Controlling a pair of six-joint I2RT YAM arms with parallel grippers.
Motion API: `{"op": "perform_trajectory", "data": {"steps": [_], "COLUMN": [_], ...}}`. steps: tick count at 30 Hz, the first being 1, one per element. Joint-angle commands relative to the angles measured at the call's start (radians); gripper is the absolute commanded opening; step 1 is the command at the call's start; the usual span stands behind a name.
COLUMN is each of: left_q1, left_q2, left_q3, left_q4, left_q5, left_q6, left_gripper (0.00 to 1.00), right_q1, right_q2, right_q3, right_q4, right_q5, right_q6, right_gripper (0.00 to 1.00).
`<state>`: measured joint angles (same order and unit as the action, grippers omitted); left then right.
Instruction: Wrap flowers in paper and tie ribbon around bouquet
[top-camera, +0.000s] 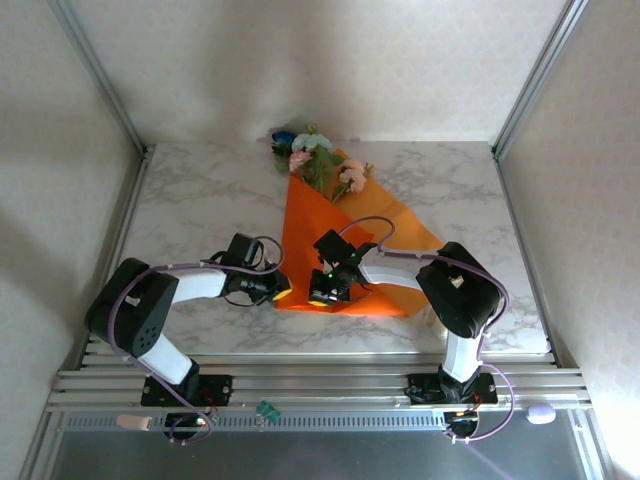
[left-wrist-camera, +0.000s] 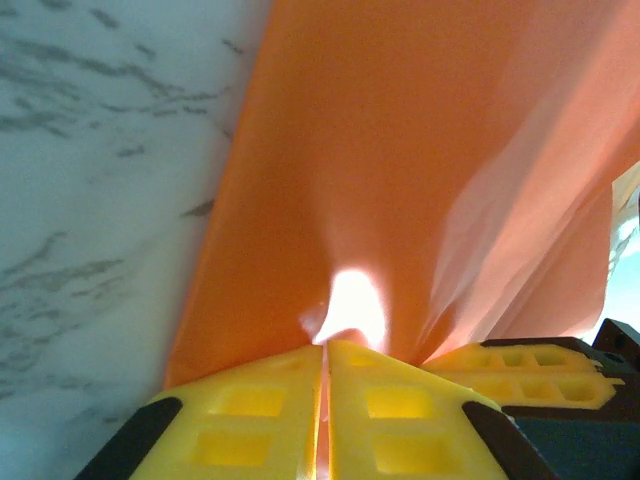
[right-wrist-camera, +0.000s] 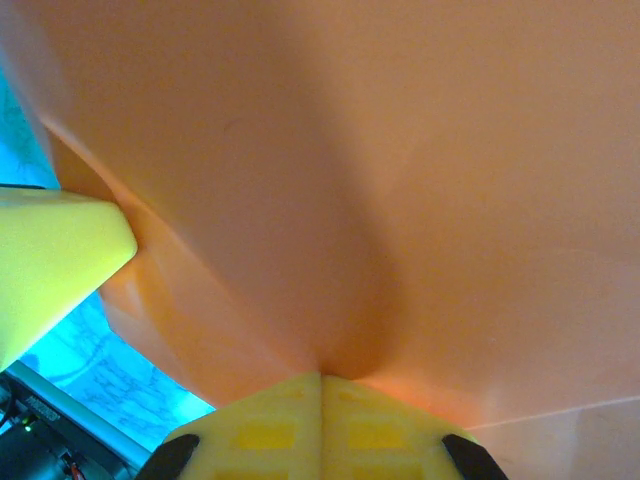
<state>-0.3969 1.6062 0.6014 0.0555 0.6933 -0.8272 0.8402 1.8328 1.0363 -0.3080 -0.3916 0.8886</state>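
Observation:
The orange paper (top-camera: 318, 232) lies folded into a rough cone on the marble table, its narrow end pointing to the back. Out of that end poke the flowers (top-camera: 316, 160), pink, white and one blue, with green leaves. My left gripper (top-camera: 281, 291) is shut on the paper's near-left corner; in the left wrist view the sheet (left-wrist-camera: 380, 150) runs in between the closed yellow fingers (left-wrist-camera: 250, 410). Just to its right, my right gripper (top-camera: 327, 293) is shut on the near edge, with the paper (right-wrist-camera: 400, 150) pinched at its tips (right-wrist-camera: 322, 378). The ribbon is out of view.
The marble tabletop (top-camera: 200, 200) spreads left and right of the paper. Metal frame posts (top-camera: 100, 80) stand at the back corners and a slotted rail (top-camera: 320, 385) runs along the near edge. In the right wrist view the other gripper's yellow finger (right-wrist-camera: 50, 260) sits close at the left.

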Motion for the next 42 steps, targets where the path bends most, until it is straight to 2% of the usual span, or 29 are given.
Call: {"op": "perform_trajectory", "data": {"steps": [1,4,8,10,14,18,20,23,26,29,33,37,42], "left_q1": [0.008,0.002,-0.008,-0.019,-0.067,-0.142,-0.182,-0.243,-0.294,-0.318,-0.293,-0.221,-0.116], "left_q2": [0.079,0.051,-0.033,-0.079,-0.1,0.018,0.108,0.23,0.339,0.427,0.431,0.342,0.183], "left_q3": [-0.076,-0.094,-0.036,0.023,0.156,0.276,0.346,0.46,0.555,0.583,0.52,0.331,0.101], "left_q4": [0.004,0.008,-0.085,-0.153,-0.223,-0.194,-0.153,-0.107,-0.084,-0.074,-0.121,-0.091,-0.028], "left_q5": [-0.119,-0.115,-0.112,-0.125,-0.113,-0.092,-0.082,-0.076,-0.064,-0.065,-0.176,-0.262,-0.278], "left_q6": [-0.002,-0.009,-0.001,0.002,-0.01,-0.012,-0.021,-0.03,-0.042,-0.061,-0.085,-0.146,-0.189], "left_gripper": [0.08,0.09,0.13,0.17,0.21,0.21,0.2,0.2,0.19,0.18,0.15,0.14,0.14], "right_q1": [-0.001,0.0,-0.002,-0.007,-0.068,-0.264,-0.425,-0.651,-0.76,-0.768,-0.729,-0.649,-0.577], "right_q2": [0.03,0.017,-0.052,-0.1,-0.239,-0.405,-0.448,-0.433,-0.385,-0.302,-0.251,-0.22,-0.18], "right_q3": [-0.022,-0.015,0.05,0.107,0.169,0.099,0.066,0.091,0.133,0.177,0.181,0.188,0.181], "right_q4": [-0.091,-0.095,-0.133,-0.185,-0.32,-0.417,-0.452,-0.499,-0.485,-0.47,-0.461,-0.464,-0.45], "right_q5": [0.038,0.043,0.064,0.091,0.2,0.325,0.356,0.409,0.422,0.392,0.375,0.377,0.338], "right_q6": [-0.014,-0.02,-0.056,-0.073,-0.081,-0.128,-0.173,-0.248,-0.298,-0.322,-0.315,-0.32,-0.318], "right_gripper": [0.0,0.0,0.02,0.1,0.35,0.38,0.39,0.42,0.42,0.4,0.39,0.39,0.41]}}
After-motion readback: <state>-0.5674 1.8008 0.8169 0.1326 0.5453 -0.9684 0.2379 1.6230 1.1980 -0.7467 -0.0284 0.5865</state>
